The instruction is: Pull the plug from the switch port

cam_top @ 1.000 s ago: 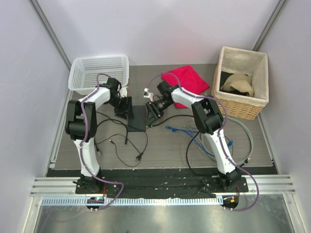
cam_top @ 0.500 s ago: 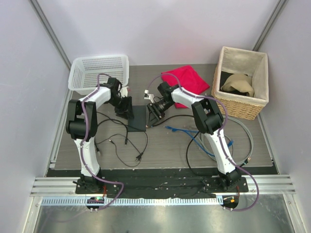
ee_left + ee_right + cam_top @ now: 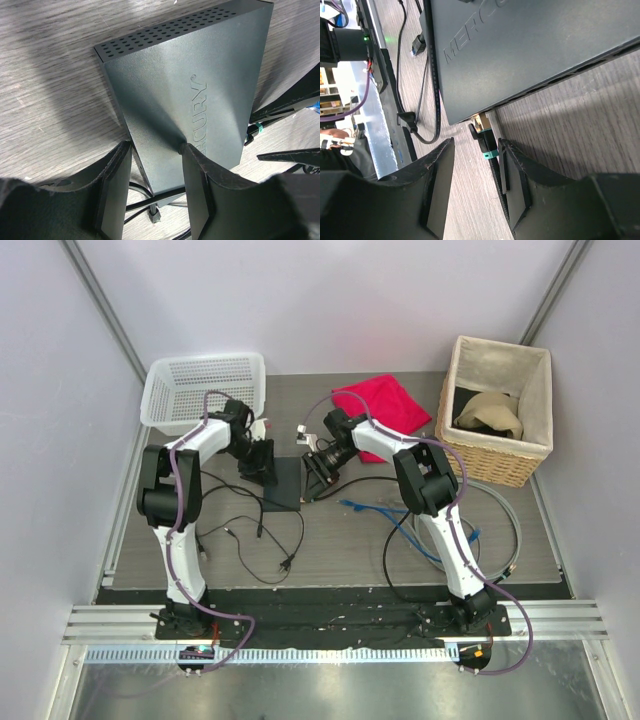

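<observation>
Open counter toward the near edge, past loose black cables [image 3: 259, 527]; blue cable [image 3: 375, 506] right of centre. Red cloth [image 3: 385, 405] at the far edge. Switch [image 3: 285, 483] lies flat mid-counter, nearer the far edge, matte black. My left pincer [image 3: 155, 147] is parted around its left edge. My right pincer [image 3: 476, 142] is parted around the plug [image 3: 484, 135], not squeezing it.

Switch [image 3: 190, 85]: flat matte black box, embossed lettering, perforated side; left edge between the left gripper [image 3: 155, 150] jaws.
Plug [image 3: 482, 132]: black boot, teal band, gold tip at the switch's edge; between the right gripper [image 3: 475, 145] parted jaws.
</observation>
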You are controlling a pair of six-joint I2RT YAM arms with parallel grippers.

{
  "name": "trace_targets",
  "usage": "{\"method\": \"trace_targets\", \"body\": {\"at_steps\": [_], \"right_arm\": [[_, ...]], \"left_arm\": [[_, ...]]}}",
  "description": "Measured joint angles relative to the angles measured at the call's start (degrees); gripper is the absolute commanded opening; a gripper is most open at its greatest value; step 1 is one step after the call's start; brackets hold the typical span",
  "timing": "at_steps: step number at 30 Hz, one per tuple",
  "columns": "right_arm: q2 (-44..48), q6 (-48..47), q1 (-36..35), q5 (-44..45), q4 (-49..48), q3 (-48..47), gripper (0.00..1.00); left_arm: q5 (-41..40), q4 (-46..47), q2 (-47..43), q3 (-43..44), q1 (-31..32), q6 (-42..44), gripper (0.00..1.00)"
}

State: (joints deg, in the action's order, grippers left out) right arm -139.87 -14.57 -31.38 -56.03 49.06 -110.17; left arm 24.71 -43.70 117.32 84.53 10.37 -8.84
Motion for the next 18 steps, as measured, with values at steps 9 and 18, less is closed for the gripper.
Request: {"method": "trace_targets", "body": {"at_steps": [9,18], "right_arm": [[-0.1,2.8,-0.3,1.1,0.1,-0.5,0.53],[-0.1,1.9,-0.4,0.8,0.5,-0.7,0.53]], "left_arm": [[0.0,0.0,0.0,0.0,0.0,0.0,0.48],[-0.1,-0.4,0.3,0.5,0.0,0.2,0.48]]}}
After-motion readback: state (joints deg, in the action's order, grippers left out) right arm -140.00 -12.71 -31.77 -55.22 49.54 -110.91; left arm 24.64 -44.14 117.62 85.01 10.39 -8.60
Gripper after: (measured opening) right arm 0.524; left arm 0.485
